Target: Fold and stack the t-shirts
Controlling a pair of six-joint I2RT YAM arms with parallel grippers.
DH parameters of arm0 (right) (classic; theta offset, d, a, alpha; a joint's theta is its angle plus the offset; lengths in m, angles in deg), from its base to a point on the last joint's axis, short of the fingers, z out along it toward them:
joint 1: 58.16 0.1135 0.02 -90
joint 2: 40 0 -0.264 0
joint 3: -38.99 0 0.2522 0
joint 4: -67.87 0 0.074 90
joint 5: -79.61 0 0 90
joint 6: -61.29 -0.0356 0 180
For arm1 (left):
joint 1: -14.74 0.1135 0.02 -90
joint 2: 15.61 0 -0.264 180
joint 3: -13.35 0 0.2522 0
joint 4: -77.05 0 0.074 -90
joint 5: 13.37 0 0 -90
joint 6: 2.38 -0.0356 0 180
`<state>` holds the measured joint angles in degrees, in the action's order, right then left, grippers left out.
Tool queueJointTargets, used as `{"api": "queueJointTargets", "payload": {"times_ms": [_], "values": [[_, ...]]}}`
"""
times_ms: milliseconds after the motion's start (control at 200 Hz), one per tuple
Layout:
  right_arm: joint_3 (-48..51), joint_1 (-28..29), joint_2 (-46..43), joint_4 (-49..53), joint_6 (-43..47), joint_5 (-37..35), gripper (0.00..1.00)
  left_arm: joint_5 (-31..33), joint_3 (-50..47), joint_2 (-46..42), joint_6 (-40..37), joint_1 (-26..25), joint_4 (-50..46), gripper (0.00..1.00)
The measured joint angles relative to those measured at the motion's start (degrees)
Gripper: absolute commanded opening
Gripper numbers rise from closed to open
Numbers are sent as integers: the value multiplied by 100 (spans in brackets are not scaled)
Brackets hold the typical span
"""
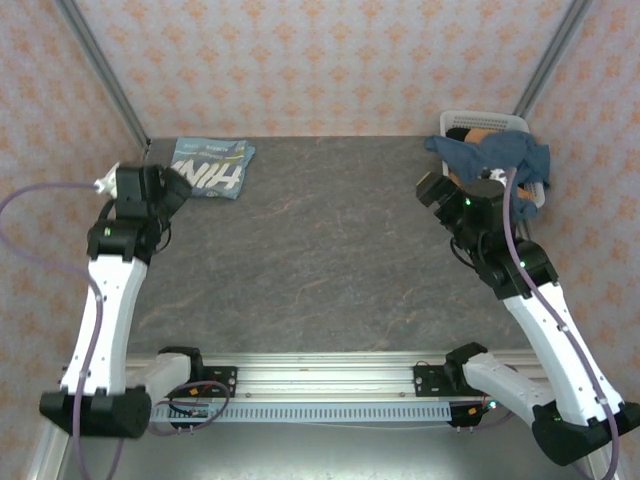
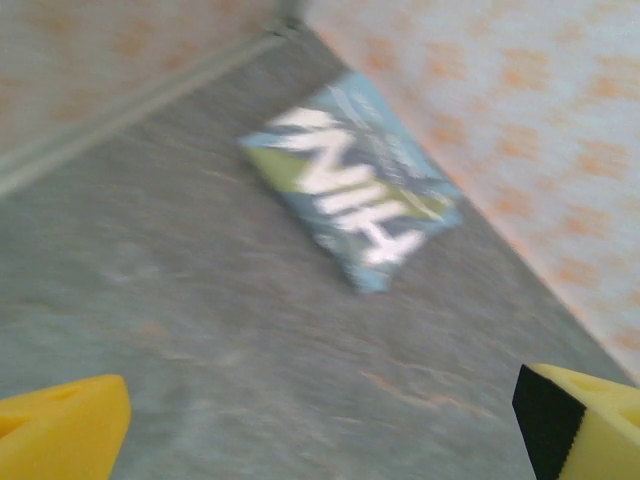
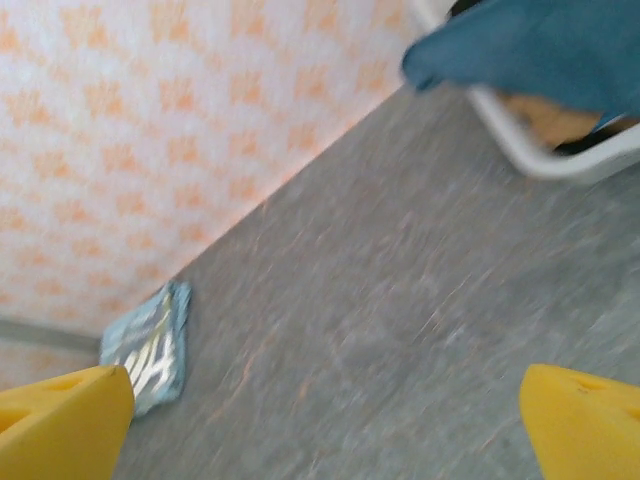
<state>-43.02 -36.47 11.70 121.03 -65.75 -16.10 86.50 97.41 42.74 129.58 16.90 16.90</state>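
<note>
One shirt looks finished: the light blue t-shirt (image 1: 212,168) with big white lettering lies folded into a flat, compact rectangle at the far left corner of the table (image 1: 330,250), close to the patterned wall, with nothing on top of it. The left tool (image 1: 172,190) hangs just beside its near edge, apart from the cloth; in the left wrist view its yellow fingertips (image 2: 60,430) stand spread to the frame's two lower corners, as wide as they go, with bare table between them and the folded shirt lying beyond. The right tool (image 1: 436,190) is across the table near the white slatted basket (image 1: 480,120) at the far right corner, its jaws equally wide apart and gripping nothing. A darker blue t-shirt (image 1: 490,155) is draped crumpled over the basket's rim, partly spilling out toward the table, untouched by the tool. Under it in the basket lies something orange-tan and something dark; whether these are more shirts is too hidden to tell. By my reading the task is at an early to middle point: the first fold is done and set down as the base of a stack, and no second shirt lies on it yet. What is left is to pull the darker shirt out, spread and fold it on the open middle of the table, then lay it on the light blue one, and likewise for whatever else the basket holds.
</note>
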Motion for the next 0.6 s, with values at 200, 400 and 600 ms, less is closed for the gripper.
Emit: {"api": "queueJointTargets", "payload": {"times_ms": [200,400,600], "values": [[1416,-22,-861,-743,391,-1506,99,1233,-2380,-1738,-793,-31,817,100],[3866,-131,-1298,-2544,1692,-2682,99,1132,-3510,-1401,-2243,-31,1899,100],[4878,-584,-240,-4291,2686,-2699,99,839,-3775,94,-2787,-31,3049,100]]}}
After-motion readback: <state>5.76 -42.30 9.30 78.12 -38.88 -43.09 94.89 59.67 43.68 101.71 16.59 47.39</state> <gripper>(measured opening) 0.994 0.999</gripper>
